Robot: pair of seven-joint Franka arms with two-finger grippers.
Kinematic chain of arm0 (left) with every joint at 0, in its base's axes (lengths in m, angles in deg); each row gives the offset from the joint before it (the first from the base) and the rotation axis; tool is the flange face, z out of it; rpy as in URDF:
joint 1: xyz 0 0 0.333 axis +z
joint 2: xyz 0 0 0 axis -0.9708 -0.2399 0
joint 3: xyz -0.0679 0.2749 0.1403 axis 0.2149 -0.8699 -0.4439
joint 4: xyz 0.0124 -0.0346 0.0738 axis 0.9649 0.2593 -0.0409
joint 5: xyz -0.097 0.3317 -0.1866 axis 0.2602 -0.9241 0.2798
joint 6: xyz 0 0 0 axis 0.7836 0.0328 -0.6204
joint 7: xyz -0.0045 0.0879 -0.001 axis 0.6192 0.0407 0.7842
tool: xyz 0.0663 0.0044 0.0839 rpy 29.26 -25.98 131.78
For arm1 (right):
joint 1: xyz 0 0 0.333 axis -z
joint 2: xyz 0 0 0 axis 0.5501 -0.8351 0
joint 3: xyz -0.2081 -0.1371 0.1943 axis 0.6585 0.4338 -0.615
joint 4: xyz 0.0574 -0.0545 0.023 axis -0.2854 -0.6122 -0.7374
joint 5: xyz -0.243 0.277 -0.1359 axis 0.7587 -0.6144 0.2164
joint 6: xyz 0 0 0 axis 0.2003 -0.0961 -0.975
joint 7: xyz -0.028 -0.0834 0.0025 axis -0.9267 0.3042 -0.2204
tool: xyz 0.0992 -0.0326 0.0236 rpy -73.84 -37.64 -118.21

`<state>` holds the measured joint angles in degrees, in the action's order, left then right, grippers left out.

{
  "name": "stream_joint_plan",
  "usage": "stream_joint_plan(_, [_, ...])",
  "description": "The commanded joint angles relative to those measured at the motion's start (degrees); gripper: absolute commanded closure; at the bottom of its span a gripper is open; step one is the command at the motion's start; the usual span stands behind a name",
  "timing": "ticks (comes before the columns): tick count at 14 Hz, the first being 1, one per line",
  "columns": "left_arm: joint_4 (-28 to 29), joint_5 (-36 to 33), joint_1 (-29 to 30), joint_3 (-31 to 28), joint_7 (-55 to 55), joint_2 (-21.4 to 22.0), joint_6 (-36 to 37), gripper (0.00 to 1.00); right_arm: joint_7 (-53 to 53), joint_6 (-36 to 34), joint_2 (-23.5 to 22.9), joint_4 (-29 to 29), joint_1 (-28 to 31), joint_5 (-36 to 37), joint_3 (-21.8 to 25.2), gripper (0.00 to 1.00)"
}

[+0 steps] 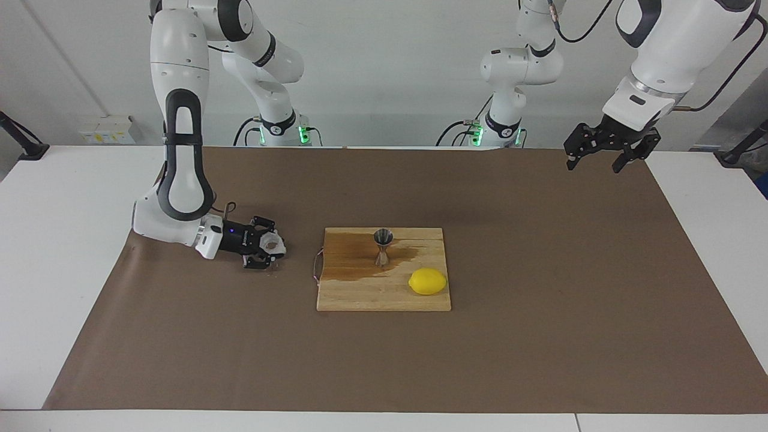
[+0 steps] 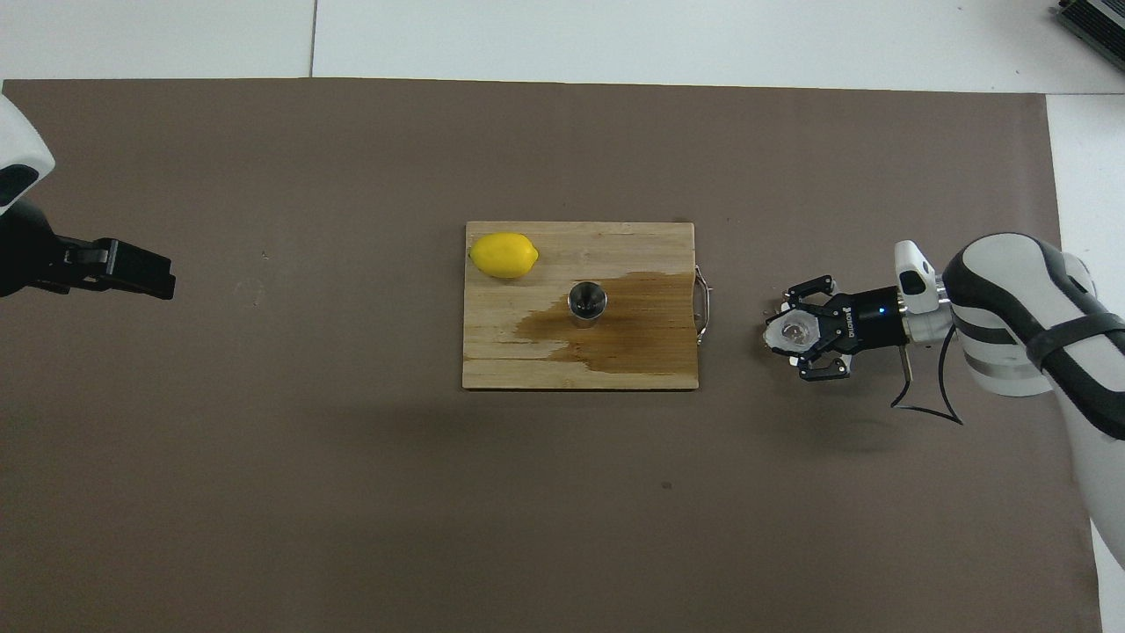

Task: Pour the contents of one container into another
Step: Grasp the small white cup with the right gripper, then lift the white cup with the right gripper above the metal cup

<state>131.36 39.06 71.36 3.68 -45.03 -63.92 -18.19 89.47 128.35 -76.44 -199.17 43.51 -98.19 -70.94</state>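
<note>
You've got a yellow lemon (image 1: 428, 281) on a tan wood board (image 1: 360, 294) with a dark brown wet stain (image 1: 354, 255), frame centre; brown mat (image 1: 540, 330), white table (image 1: 48, 240).

Glass cup (image 1: 271, 245) on brown mat; steel jigger (image 1: 383, 246) upright on board

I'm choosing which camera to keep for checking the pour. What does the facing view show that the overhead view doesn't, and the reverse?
Only the facing view shows the arms' bases, the jigger side-on with its narrow waist, and the left gripper hanging open over the mat.

Only the overhead view looks down into the glass cup and the jigger's mouth.

Both show the right gripper closed around the cup toward the right arm's end of the table, and the lemon on the stained cutting board.
</note>
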Motion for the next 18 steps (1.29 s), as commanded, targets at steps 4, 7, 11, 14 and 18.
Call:
stream_joint_plan(4, [0.7,-1.0,-1.6,-1.0,-0.2,-0.1,0.0,0.00,-14.8,3.0,4.8,1.2,-4.2,-2.9,-2.3,0.65])
stream_joint_plan(7, [0.8,-1.0,-1.2,-1.0,-0.2,0.0,0.2,0.00,-29.3,9.4,9.8,3.5,-12.0,-1.4,-2.5,0.71])
stream_joint_plan(11, [0.8,-1.0,-1.0,-1.0,-0.1,0.0,0.3,0.00,-37.9,18.2,10.4,4.4,-20.6,-1.2,-2.6,0.72])
stream_joint_plan(14, [0.8,-1.0,-1.0,-1.0,-0.1,0.0,0.3,0.00,-37.7,19.1,10.5,4.4,-22.5,1.5,-2.6,0.72])
stream_joint_plan(18, [0.8,-1.0,-1.0,-1.0,-0.1,0.0,0.3,0.00,-37.9,19.8,11.1,4.4,-23.9,7.0,-2.6,0.73])
